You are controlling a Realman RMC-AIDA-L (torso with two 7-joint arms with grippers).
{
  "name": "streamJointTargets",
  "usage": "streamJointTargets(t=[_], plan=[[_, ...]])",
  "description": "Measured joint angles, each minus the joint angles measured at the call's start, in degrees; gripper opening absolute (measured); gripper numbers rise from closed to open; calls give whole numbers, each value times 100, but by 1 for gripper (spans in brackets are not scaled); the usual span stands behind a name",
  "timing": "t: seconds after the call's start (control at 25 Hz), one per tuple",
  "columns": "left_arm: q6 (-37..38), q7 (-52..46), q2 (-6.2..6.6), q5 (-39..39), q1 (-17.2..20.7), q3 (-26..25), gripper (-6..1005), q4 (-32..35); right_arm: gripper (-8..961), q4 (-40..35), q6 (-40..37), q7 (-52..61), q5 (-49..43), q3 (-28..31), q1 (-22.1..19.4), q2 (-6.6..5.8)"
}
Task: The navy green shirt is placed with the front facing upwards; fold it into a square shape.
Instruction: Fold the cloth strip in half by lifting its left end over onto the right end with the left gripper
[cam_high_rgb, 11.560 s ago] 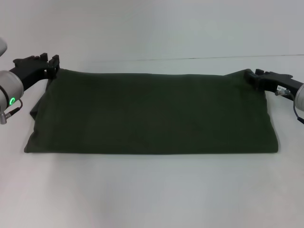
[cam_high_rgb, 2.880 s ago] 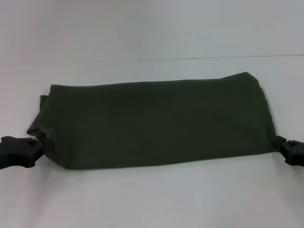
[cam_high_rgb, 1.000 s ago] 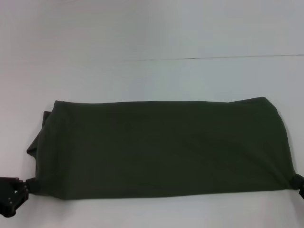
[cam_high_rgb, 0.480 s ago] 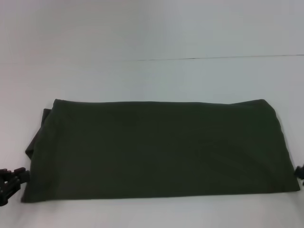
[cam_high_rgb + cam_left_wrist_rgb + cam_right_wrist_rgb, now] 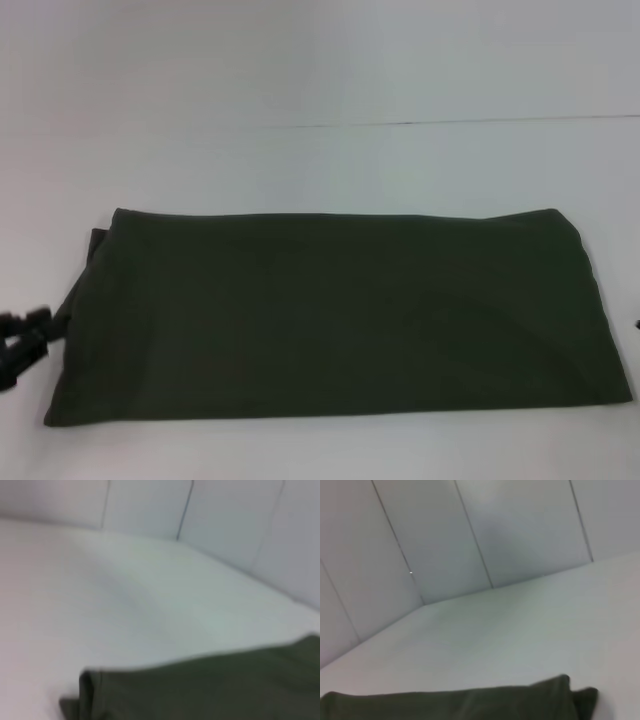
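Change: since half a second ago the left gripper has moved along the shirt's left end toward the far side; the right gripper has almost gone from the head view.
Shirt: the navy green shirt lies flat on the white tabletop as a wide folded band, plain side up (no lettering shows), with a bit of under-layer poking out at its left end.
Left gripper: at the head view's left edge, just beside the shirt's left end, holding nothing; whether its fingers are spread I cannot tell.
Right gripper: only a dark speck at the right edge; state cannot be told.
Wrist views: each shows one end of the shirt against the pale tabletop.
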Motion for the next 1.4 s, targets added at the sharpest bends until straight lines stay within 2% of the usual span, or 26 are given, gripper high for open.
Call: streamJointTargets(t=[0.04,0.12,0.28,0.4,0.6,0.8,0.88,1.08,1.4], plan=[[-1,-39,0,-120,-13,2,132,-1,494,-1,-29,-2,-9,-12,58,0],[-96,-295,8,-338,-87,1,145,-7,741,-6,-91,-12,-27,-53,172,0],[-612,-1150,46,-362,-393,81,172,-24,772,-11,-118,-64,-40,-213,467,0],[-1015,-1632,53,-345,-575,306,384,-77,809,-12,-60,-94,-46,-494,693,1],[-1459,-2218,70,-333,-762,776,658,-227,896,30,215,-156,-52,-966,1066,19],[-1704,-2652,112,-293,-806,1055,735,-271,891,88,691,-138,-52,-1607,1396,39],[-1763,-2654,105,-293,-814,1105,734,-320,890,201,924,-109,-52,-1725,1541,44],[-1862,-2687,119,-261,-818,1272,733,-548,888,394,1231,-104,-52,-1787,1757,36],[-1912,-2832,116,118,-778,1264,730,-651,886,427,1307,-14,-38,-1819,1848,36]])
